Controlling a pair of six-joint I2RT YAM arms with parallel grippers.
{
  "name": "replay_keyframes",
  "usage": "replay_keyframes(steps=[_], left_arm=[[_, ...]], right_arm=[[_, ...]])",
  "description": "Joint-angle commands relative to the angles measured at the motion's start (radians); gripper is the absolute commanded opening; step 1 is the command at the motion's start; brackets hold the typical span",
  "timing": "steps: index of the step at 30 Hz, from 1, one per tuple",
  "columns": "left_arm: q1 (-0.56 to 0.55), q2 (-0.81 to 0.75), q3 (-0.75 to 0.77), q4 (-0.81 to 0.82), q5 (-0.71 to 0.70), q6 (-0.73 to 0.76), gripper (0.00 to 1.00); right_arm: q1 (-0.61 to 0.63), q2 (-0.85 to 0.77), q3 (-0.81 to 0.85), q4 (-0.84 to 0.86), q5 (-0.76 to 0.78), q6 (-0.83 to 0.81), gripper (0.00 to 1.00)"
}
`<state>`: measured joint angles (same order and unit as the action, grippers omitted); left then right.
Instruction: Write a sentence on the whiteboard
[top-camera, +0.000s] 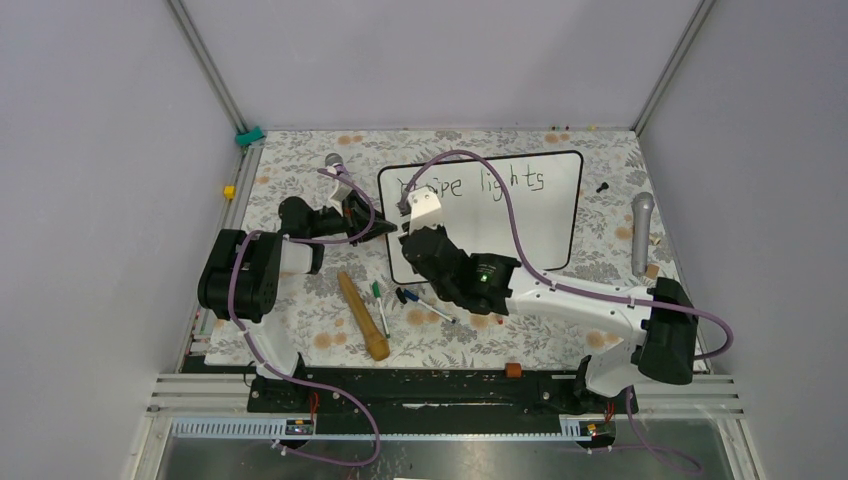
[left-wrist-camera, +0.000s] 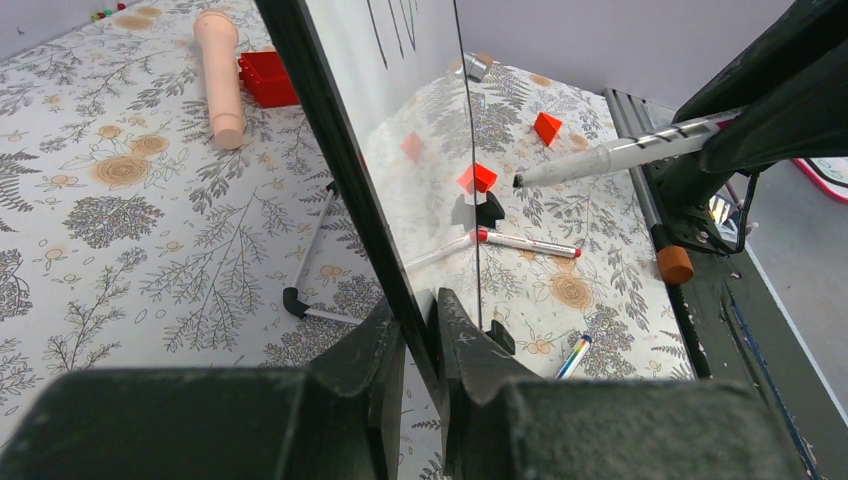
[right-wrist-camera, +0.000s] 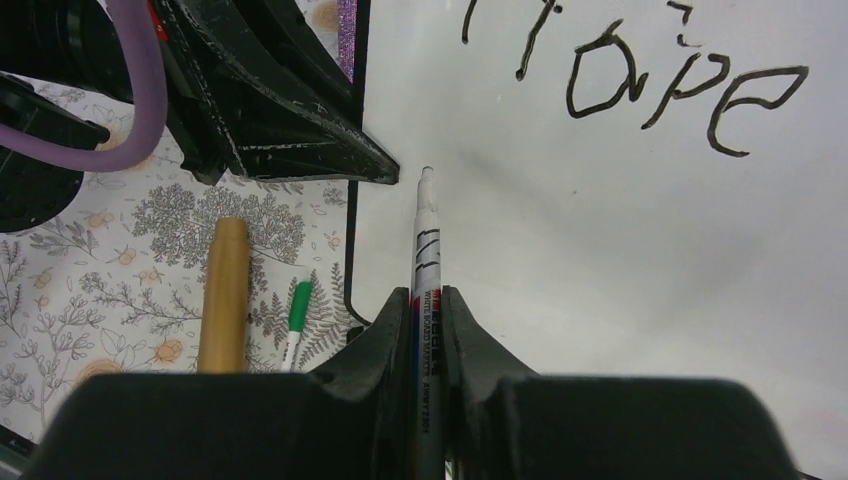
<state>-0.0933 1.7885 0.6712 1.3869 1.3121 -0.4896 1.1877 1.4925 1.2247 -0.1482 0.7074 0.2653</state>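
Whiteboard (top-camera: 540, 225) edge in left claw (left-wrist-camera: 416, 312)

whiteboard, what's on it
On the whiteboard: the sentence "Hope lights", and the marker in the right gripper by the left edge. The right arm covers part of the lower edge.

The whiteboard (top-camera: 545, 225) is a glossy white rectangle with a thin black frame and rounded corners. Its left frame edge is clamped between the fingers of the left gripper (left-wrist-camera: 418, 312). The sentence (top-camera: 500, 182) is thin dark handwriting in one line near the top edge, reading "Hope lights". It lies above and right of the marker (right-wrist-camera: 425, 240) tip, which points at blank board just inside the left frame.
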Motion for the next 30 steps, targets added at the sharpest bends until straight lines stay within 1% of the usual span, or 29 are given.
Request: replay_keyframes(steps=[1,5,7,14,17,25,30], left_arm=[[0.003,-0.017,-0.015,0.087,0.000,0.148,0.00],[0.003,-0.014,-0.014,0.087,0.006,0.146,0.00],[0.003,-0.012,-0.012,0.087,0.013,0.145,0.00],[0.002,-0.015,-0.014,0.087,0.014,0.149,0.00],[0.001,-0.015,-0.013,0.087,0.013,0.149,0.00],[0.001,-0.017,-0.015,0.087,0.013,0.151,0.00],[0.001,-0.020,-0.019,0.087,0.015,0.157,0.00]], right_arm=[[0.010,0.019,0.090,-0.031,0.046,-0.011,0.00],[0.009,0.051,0.131,-0.084,0.069,-0.013,0.00],[0.009,0.049,0.126,-0.102,0.070,-0.008,0.00],[0.011,0.006,0.027,-0.096,0.033,0.036,0.00],[0.010,0.007,0.009,-0.088,0.029,0.037,0.00],[0.010,0.042,0.031,-0.085,0.065,0.009,0.00],[0.010,0.086,0.075,-0.120,0.072,0.008,0.00]])
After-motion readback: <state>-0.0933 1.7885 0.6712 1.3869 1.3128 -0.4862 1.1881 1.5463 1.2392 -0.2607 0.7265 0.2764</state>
